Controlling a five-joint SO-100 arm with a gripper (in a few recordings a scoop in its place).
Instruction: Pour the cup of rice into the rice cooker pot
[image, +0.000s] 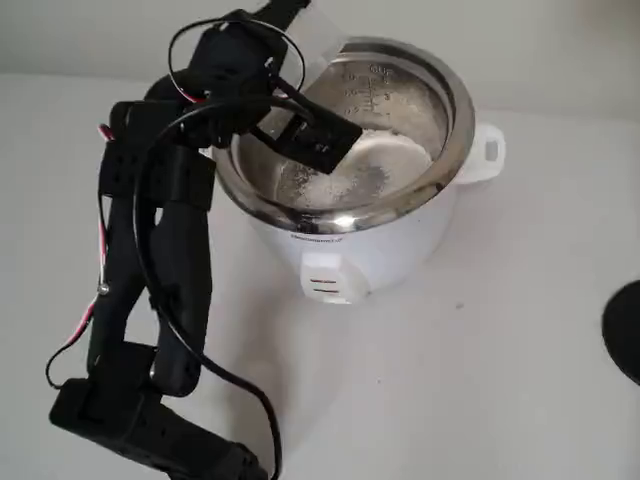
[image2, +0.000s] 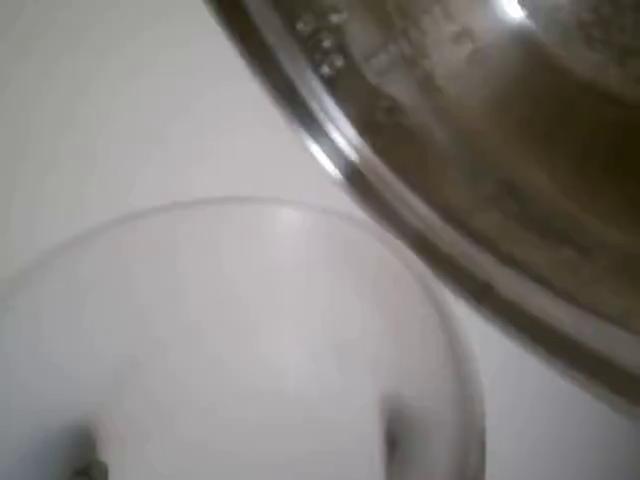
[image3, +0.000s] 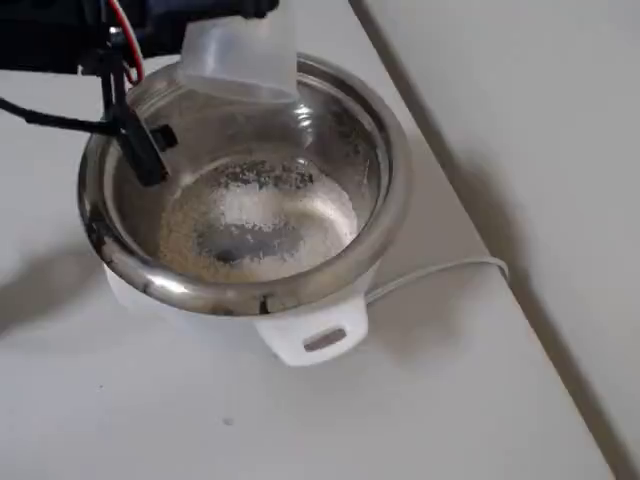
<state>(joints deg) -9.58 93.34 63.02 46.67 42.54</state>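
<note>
the small translucent frosted plastic cup (image3: 243, 55) is tipped over the far rim of the large round shiny stainless-steel rice cooker pot (image3: 392, 170) in the overhead view, its mouth facing down into the pot. in the fixed view the cup (image: 318, 45) sits at the pot's (image: 462, 110) upper-left rim, partly behind the arm. in the wrist view the cup (image2: 250, 340) is seen from behind, blurred, with the pot's rim (image2: 400, 210) running diagonally just beyond it; no grains can be made out in the cup.

the white rice (image3: 255, 215), a pale loose layer of small grains, lies across the pot's bottom; the fixed view shows the same layer (image: 375, 165) below the engraved level marks on the inner wall.

the black pincer (image3: 215, 25) is clenched on the cup at the pot's far-left rim in the overhead view; in the fixed view the pincer (image: 290, 40) holds it from the left of the pot. two dark finger patches (image2: 392, 435) show through the cup wall in the wrist view.

the pot sits inside the white rice cooker body (image: 395, 245), its front switch facing the fixed camera and one side handle (image: 487, 150) to the pot's right. the black arm (image: 160, 260) with red and black wires stands left of the cooker. a white cord (image3: 440, 272) runs from the cooker over the white table (image3: 420, 400).
</note>
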